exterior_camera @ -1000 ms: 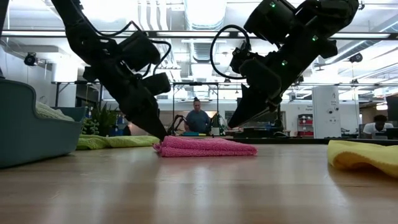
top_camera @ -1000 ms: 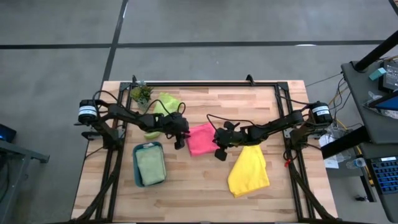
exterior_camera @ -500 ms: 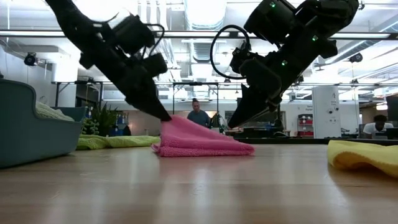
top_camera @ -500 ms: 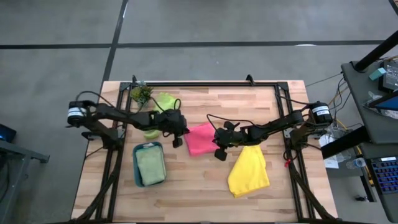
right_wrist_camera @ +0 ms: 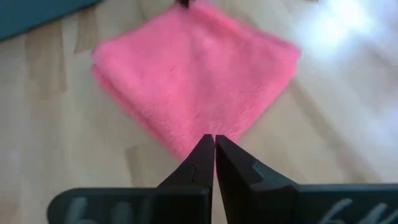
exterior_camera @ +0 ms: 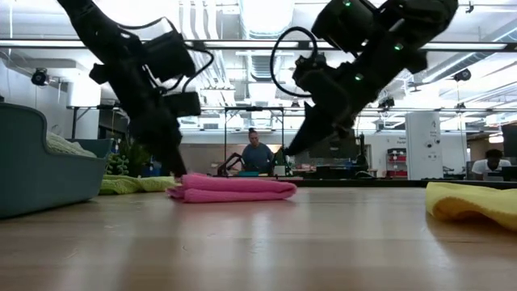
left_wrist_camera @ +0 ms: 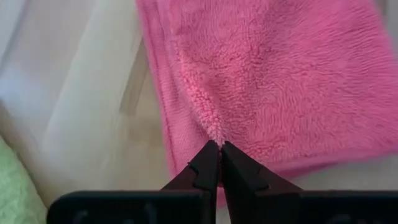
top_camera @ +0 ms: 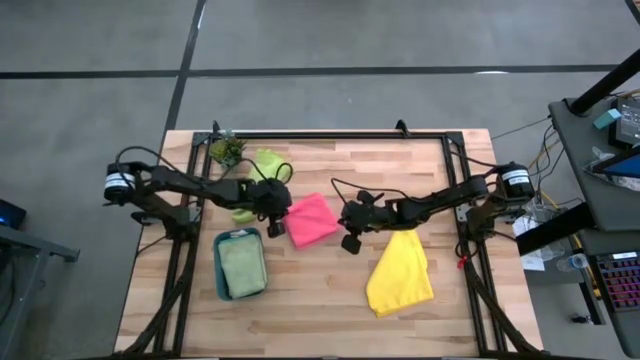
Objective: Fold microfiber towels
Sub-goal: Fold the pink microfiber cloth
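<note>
A folded pink towel [top_camera: 312,218] lies flat on the wooden table [top_camera: 330,310] between my two grippers. My left gripper [top_camera: 282,220] is shut on it at its left side. My right gripper [top_camera: 340,224] is shut and hangs just over the towel's right corner [right_wrist_camera: 199,140]; in the low view it [exterior_camera: 286,153] stands a little above the cloth. A yellow towel [top_camera: 400,272] lies crumpled at the near right. A lime green towel [top_camera: 266,163] lies at the far left, behind my left arm. A pale sage towel [top_camera: 241,266] rests in the teal tray [top_camera: 220,270]. My left gripper pinches a raised ridge of the pink towel's top layer [left_wrist_camera: 210,132] between its two fingertips, close to the towel's left edge [exterior_camera: 179,187]. The fingers slant down from the table's left side. The towel lies folded and flat on the table.
A small potted plant [top_camera: 226,150] stands at the far left corner. The black frame rails [top_camera: 330,135] run along the far edge and both sides. Bare wood lies near the front edge, between the tray and the yellow towel.
My left gripper has taken hold of the pink towel's left part, lifted it into a peak, then gone toward the table's left edge and come down. The towel has slid left with it and lies flat again, away from my right gripper.
</note>
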### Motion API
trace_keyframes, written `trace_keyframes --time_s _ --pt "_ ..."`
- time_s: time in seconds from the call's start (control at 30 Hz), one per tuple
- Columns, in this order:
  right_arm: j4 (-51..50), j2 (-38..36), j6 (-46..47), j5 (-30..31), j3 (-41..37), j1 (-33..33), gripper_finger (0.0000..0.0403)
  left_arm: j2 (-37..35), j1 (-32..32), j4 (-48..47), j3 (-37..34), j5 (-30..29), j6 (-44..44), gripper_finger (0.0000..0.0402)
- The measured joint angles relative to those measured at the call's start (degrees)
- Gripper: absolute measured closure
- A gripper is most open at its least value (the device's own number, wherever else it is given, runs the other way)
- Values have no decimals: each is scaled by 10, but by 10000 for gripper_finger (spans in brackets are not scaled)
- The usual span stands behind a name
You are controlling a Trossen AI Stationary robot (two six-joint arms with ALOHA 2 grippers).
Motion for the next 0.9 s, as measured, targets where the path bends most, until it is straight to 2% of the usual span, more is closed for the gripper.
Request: trace_keyframes --time_s 0.17,0.37,0.53,0.9 --pt "-2 0 -36 0 22 -5 394 12 0 -6 -1 -2 -13 400" --pt "-2 0 -60 -1 42 -10 394 14 0 -28 -1 -55 -28 400" --pt "-3 0 -62 -5 43 -17 394 13 0 -41 -1 -61 -33 394" --pt "-2 0 -46 -7 43 -19 394 2 0 -66 7 -81 -20 261"
